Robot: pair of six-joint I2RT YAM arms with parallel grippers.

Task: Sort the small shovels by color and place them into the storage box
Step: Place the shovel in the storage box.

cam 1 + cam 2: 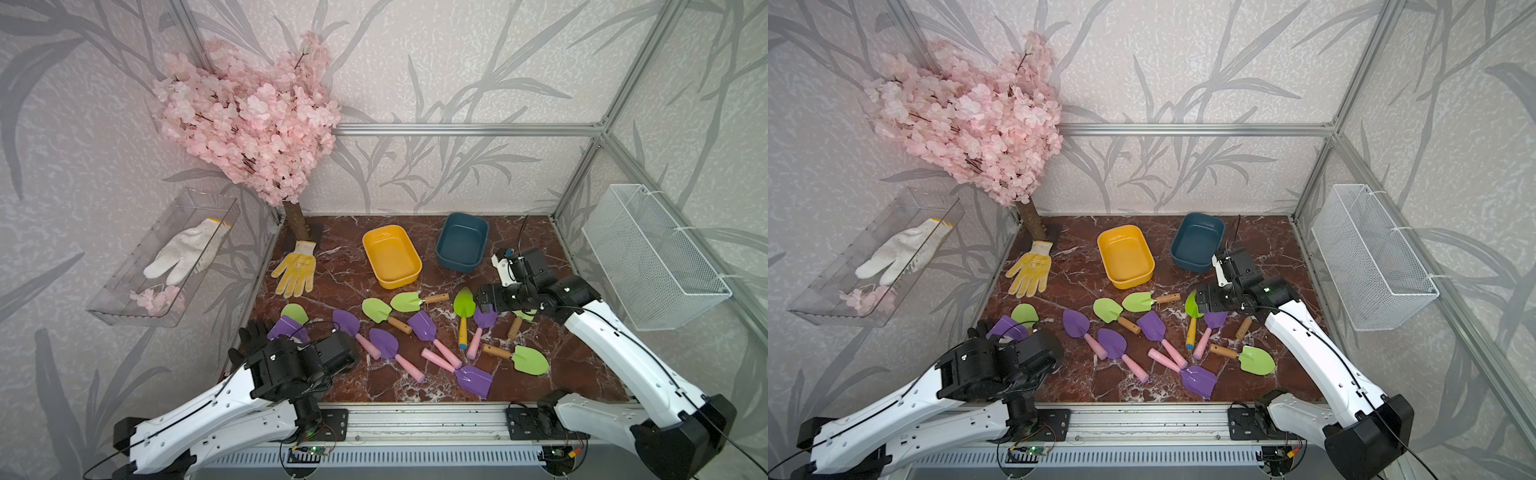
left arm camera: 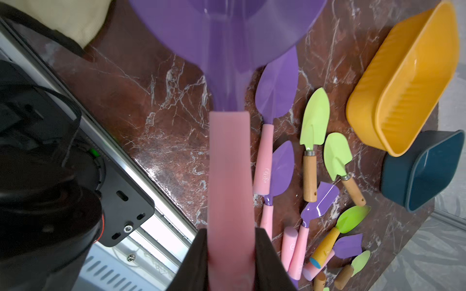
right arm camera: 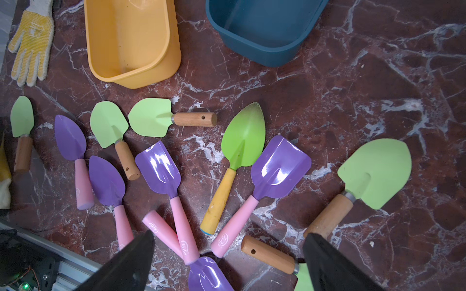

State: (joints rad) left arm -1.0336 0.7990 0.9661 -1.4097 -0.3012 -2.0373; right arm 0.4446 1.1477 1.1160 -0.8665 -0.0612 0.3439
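A marble-patterned table [image 1: 345, 270] is showing from above, with two robot arms reaching in from its near edge. The left gripper [image 2: 230, 252] is clamping its fingers tight on the pink handle of a purple shovel [image 2: 227, 50]. It is gripping near the handle's end, so the blade is sticking out ahead of the jaws, a hold that looks chosen to send the blade into a tub first. The shovel appears to be lifted well above the table near the front left corner (its exact height is hard to judge).

The right gripper [image 3: 229, 235] is hovering over the right side of the scatter with its fingers spread wide apart, holding nothing and seemingly lining up a pick. A green shovel [image 3: 375, 173] with a wooden handle is lying just beside one finger.

The other small shovels [image 1: 424, 328], purple and green mixed, are lying flat and loose across the middle of the table, some handles crossing. Behind them the yellow-orange tub [image 1: 390, 253] and the teal tub [image 1: 461, 245] are standing side by side. Both are empty, probably one for each colour, so the sorting seems to be only beginning. A yellow glove [image 1: 296, 270] is lying left of the tubs.
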